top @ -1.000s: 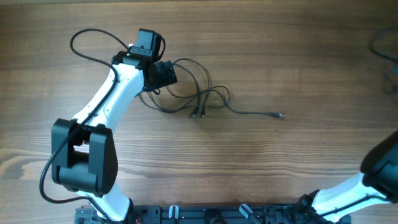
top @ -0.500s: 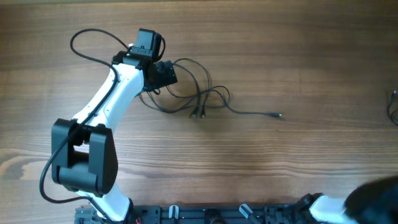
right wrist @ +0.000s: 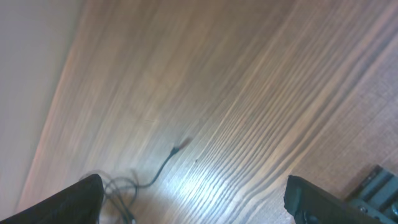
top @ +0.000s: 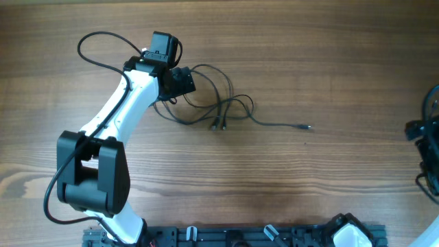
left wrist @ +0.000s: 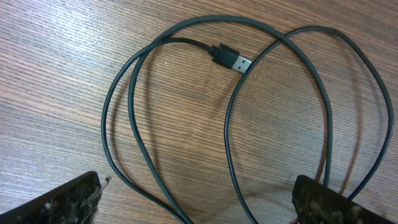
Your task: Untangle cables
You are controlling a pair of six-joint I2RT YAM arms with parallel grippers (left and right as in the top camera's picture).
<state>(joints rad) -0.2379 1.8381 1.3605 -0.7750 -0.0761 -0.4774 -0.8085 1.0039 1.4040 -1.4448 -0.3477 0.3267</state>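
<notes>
The cables (top: 212,103) lie as a loose tangle of thin black cords on the wooden table, left of centre. One strand runs right to a small plug (top: 306,127). My left gripper (top: 181,82) hovers at the tangle's left side. In the left wrist view it stands open (left wrist: 199,208), both fingers (left wrist: 68,202) wide apart over several cable loops (left wrist: 155,118) and a USB plug (left wrist: 233,60). My right arm (top: 426,137) is at the table's right edge, far from the cords. Its gripper (right wrist: 199,205) is open and empty, and the tangle (right wrist: 115,186) shows blurred in the distance.
The left arm's own thick black wiring (top: 96,48) loops over the table at the far left. A black mounting rail (top: 240,237) runs along the front edge. Bare wood (top: 343,68) lies between the tangle and the right arm.
The right arm has drawn back from the far right toward the front edge, its gripper rising into view. The left arm and the cables have not moved.
</notes>
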